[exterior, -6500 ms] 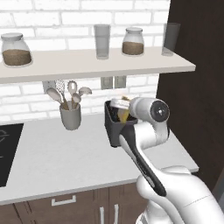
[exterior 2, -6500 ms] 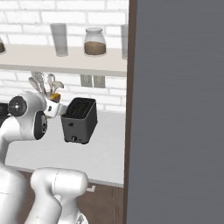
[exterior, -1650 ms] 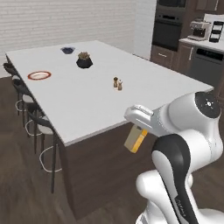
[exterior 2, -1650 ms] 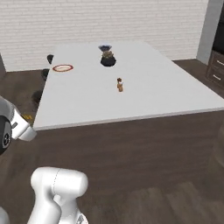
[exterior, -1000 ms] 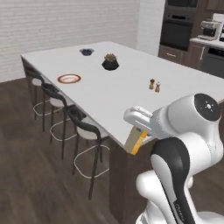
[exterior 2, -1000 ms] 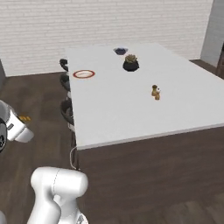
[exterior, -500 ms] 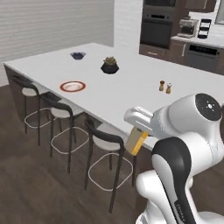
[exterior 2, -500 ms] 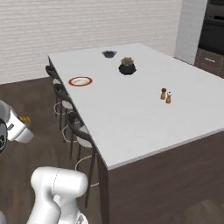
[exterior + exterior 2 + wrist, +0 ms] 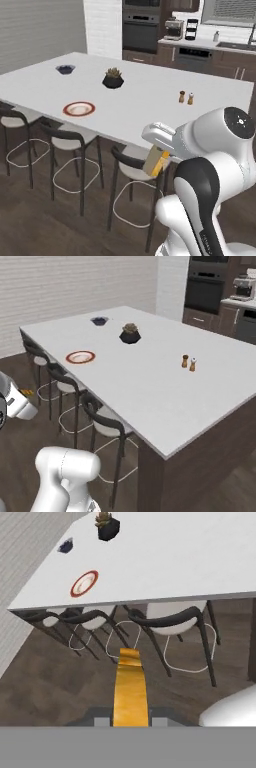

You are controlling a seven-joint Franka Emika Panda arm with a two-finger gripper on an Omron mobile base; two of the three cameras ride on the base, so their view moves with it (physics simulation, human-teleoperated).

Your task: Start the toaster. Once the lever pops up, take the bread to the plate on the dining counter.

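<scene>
The arm is folded close to its body, the elbow bent high and the forearm reaching forward and a little down, so the tool (image 9: 156, 161) hangs low in front of the robot, short of the near edge of the desk (image 9: 150, 100) and over the dark wooden floor (image 9: 40, 215). The tool is narrowed onto the bread (image 9: 155, 161), clamping the slice by its upper end; from the hand camera the bread (image 9: 130, 689) stands edge-on between the two fingertips, its golden-orange crust running straight ahead of the tool.

Just beyond the tool stands a dark chair (image 9: 131, 167) with a pale seat, and two more chairs line the desk edge further to the tool's left. The plate (image 9: 79, 108), red-rimmed with a white centre, lies on the desk ahead and to the left of the tool, well apart from it, near the desk's edge. Farther on past the plate sit a small dark bowl (image 9: 65, 68) and a potted plant (image 9: 113, 79); a pair of shakers (image 9: 186, 97) stands ahead and to the tool's right.
</scene>
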